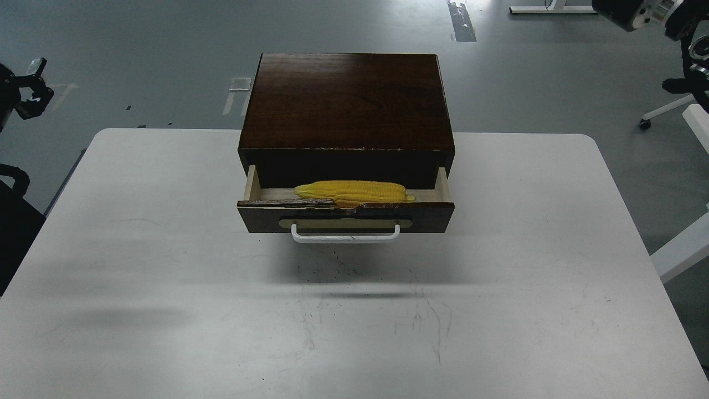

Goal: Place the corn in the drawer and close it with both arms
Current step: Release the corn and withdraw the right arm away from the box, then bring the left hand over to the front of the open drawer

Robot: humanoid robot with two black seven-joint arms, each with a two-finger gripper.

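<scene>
The corn (354, 192) lies lengthwise in the open drawer (345, 216) near the desk's (166, 249) far edge; the left arm's jaws are not clenched; whether the right arm's are cannot be told.

The corn (354, 192) lies lengthwise inside the half-open drawer (345, 216) of the cabinet (346, 102), just behind the drawer's front.

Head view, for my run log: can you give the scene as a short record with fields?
corn: yellow cob lying lengthwise inside the drawer, close behind its front panel
drawer: partly pulled out, not yet closed; top edge of front chipped
handle: white bar on the drawer front
cabinet: dark wood, at the far middle of the table
table: white top, scuffed near the front
left gripper: at far left edge, off the table, holding nothing
right gripper: not in view; only part of the arm at top right
</scene>
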